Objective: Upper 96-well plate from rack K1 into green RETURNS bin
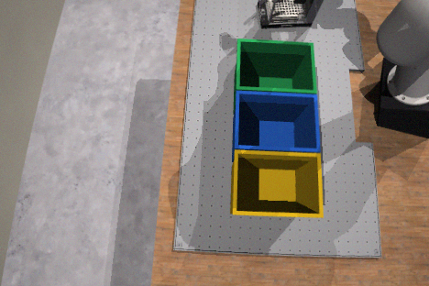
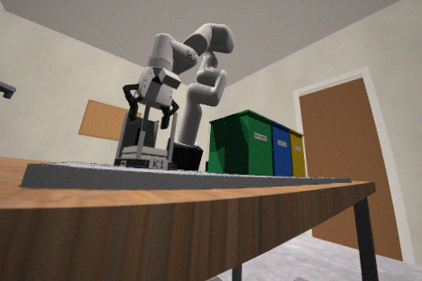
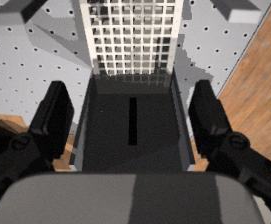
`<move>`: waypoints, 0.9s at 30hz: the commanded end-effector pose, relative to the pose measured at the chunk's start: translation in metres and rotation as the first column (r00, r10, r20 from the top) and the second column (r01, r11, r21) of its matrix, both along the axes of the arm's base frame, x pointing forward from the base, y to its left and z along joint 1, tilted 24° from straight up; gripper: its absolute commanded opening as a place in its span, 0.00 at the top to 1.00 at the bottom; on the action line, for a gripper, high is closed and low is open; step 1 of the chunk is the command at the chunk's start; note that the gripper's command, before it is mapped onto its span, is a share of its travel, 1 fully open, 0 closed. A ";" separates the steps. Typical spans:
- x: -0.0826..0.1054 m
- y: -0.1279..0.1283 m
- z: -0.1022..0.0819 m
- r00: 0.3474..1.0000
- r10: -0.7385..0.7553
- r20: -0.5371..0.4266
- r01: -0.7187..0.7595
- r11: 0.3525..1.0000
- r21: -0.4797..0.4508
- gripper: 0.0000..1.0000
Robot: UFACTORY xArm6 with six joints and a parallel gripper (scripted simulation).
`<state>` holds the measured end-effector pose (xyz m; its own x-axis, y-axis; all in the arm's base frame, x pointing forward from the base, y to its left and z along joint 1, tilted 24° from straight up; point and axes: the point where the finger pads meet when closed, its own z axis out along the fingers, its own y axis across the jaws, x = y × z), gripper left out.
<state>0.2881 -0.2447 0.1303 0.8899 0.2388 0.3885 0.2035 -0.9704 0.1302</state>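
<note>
The gripper [image 3: 131, 117] hangs fully released and empty above stack rack K1 [image 2: 157, 163], its fingers spread to either side of the rack's dark end. The upper 96-well plate [image 3: 132, 35], a pale grid of wells, sits in the rack, well short of the green bin [image 1: 276, 46] just beside it. Judged by its form, the plate is a light, rigid moulding with smooth, possibly slippery walls; it is best gripped across its two long side edges, not by the well grid.
</note>
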 end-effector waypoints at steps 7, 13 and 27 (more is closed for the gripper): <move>0.008 -0.002 -0.014 1.000 0.000 0.004 0.000 1.000 -0.002 0.00; 0.012 -0.002 -0.023 1.000 0.000 0.004 0.000 1.000 -0.002 0.00; 0.020 -0.003 -0.041 1.000 0.000 0.003 0.000 1.000 -0.002 0.00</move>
<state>0.3042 -0.2463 0.0951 0.8903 0.2387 0.3877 0.2034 -0.9704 0.1303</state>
